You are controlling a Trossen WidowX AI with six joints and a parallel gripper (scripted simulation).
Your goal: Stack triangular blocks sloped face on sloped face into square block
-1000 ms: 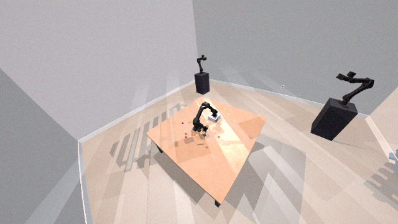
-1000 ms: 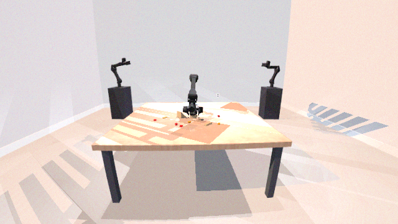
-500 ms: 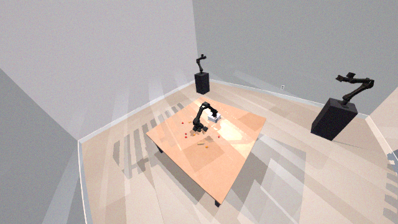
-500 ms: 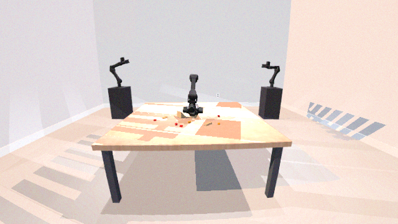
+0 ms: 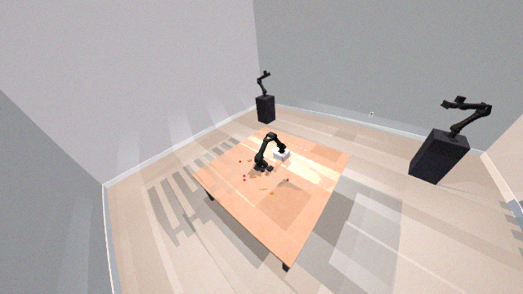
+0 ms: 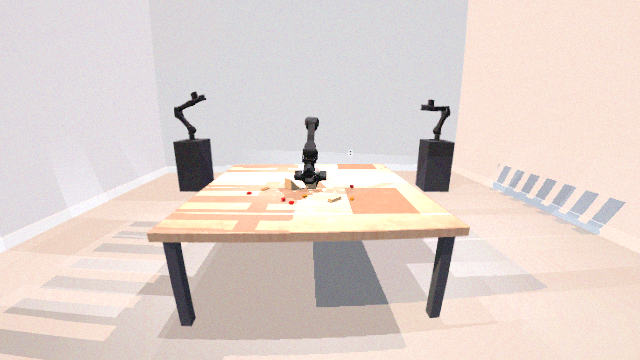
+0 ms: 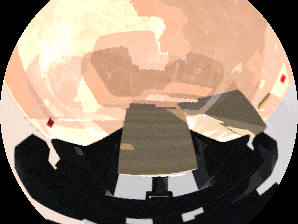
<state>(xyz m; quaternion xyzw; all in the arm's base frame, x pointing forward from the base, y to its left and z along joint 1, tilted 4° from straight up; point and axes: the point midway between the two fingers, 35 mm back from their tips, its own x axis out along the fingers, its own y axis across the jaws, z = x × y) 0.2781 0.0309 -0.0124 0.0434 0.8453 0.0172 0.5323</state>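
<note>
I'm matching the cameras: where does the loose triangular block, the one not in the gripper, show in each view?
Top: cannot make it out; too small near the gripper.
Exterior: loose triangular block sits just left of the gripper.
Wrist: right of centre, beside the gripped block.
Shared landmark: the gripper.

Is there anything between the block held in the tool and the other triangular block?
Nothing visible. In the wrist view the tool is shut on one triangular block, and the second triangular block lies just to its right with only bare table between them.
</note>
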